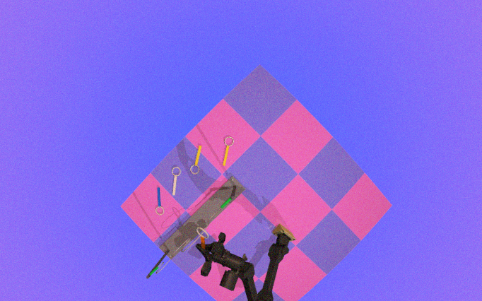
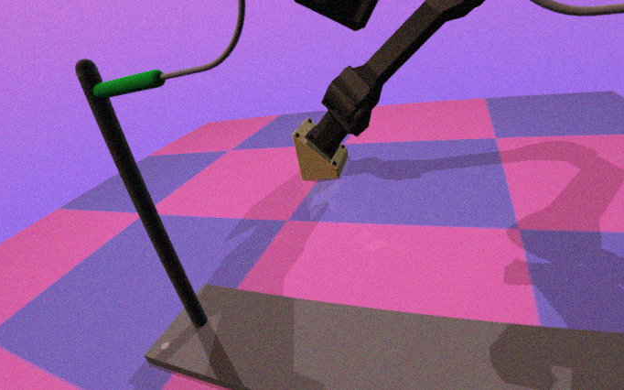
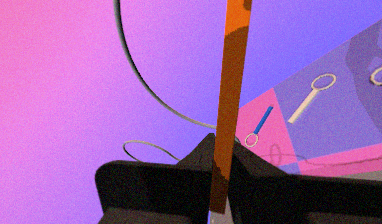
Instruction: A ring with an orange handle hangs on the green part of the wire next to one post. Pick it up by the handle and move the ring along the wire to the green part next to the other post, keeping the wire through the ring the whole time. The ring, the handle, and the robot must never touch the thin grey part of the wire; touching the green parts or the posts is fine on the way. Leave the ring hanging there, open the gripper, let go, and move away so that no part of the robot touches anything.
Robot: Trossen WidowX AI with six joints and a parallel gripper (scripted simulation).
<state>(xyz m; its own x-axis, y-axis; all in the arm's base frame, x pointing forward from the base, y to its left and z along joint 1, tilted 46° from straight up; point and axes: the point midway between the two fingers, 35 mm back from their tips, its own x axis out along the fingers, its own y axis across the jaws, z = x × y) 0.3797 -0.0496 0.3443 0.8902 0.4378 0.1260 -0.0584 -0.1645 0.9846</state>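
My gripper [image 1: 203, 248] [image 3: 216, 138] is shut on the orange handle [image 1: 203, 241] [image 3: 230, 90]. The pale ring [image 1: 200, 228] is at the handle's far end, over the middle stretch of the wire between the posts in the top view; it is out of the wrist view. The grey wire [image 2: 242, 16] [image 3: 130, 60] bends in loops. Whether it clears the ring and handle, I cannot tell. One green part [image 1: 226, 203] [image 2: 128, 83] is at the upper-right post [image 1: 234, 191] [image 2: 147, 208], another green part [image 1: 153, 270] at the lower-left post [image 1: 162, 258].
A grey base plate [image 1: 213, 210] [image 2: 402, 334] carries the posts. Beyond it lie loose rings with a blue handle [image 1: 158, 196] [image 3: 263, 120], a white handle [image 1: 174, 184] [image 3: 303, 106] and yellow handles [image 1: 198, 155] [image 1: 226, 155]. The arm's base [image 1: 283, 232] [image 2: 321, 164] is on the checkered mat.
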